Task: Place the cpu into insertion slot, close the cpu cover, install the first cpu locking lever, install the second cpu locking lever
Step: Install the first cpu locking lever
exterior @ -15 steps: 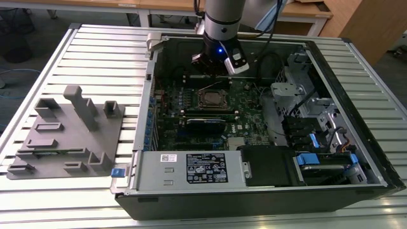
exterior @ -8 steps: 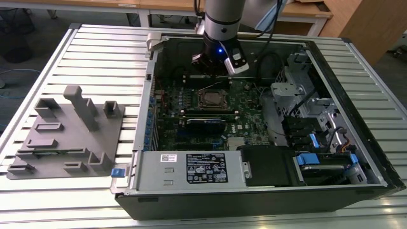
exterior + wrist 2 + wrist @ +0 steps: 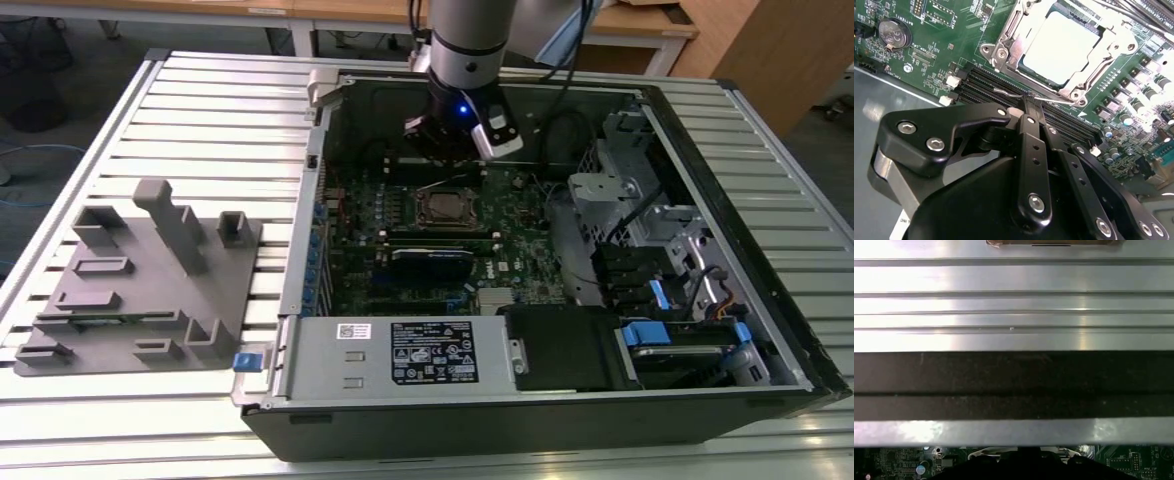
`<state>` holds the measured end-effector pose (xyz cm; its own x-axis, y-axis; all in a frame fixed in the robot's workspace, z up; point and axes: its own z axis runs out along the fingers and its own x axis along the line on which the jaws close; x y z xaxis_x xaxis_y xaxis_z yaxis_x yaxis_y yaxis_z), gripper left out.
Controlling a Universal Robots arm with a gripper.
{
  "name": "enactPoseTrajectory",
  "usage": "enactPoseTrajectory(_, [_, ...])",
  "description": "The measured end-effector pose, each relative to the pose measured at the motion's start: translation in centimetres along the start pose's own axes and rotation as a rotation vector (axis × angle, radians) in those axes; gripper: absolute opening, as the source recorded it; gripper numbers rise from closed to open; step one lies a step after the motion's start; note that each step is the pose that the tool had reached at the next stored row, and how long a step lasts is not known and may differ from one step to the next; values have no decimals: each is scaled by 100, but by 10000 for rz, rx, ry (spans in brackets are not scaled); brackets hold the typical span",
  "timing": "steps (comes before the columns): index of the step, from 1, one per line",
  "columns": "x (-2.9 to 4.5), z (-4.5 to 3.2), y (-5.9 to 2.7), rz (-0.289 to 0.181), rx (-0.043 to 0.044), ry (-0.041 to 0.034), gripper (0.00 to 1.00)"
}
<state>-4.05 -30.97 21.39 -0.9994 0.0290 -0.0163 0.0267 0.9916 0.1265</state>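
Observation:
The cpu [image 3: 1061, 47] lies flat in the insertion slot on the green motherboard [image 3: 929, 60], its pale metal face up. The cpu cover [image 3: 1006, 35] is down around it as a silvery frame. In the second wrist view my gripper [image 3: 1026, 106] is shut, its black fingertips [image 3: 1029, 117] meeting at a thin wire locking lever [image 3: 1009, 93] that runs along the near side of the socket. In the exterior view the gripper [image 3: 441, 160] hangs inside the open computer case just behind the cpu [image 3: 445, 207].
Long black memory slots [image 3: 979, 80] run beside the socket, and a coin battery [image 3: 893, 34] sits nearby. A blue card [image 3: 434, 262], the power supply [image 3: 400, 352] and drive cages [image 3: 627, 200] crowd the case. A grey fixture tray [image 3: 134, 290] stands on the slatted table.

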Motion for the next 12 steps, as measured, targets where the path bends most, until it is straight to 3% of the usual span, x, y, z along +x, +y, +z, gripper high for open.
enactPoseTrajectory(12, [-25, 37, 38, 22, 196, -10, 11])
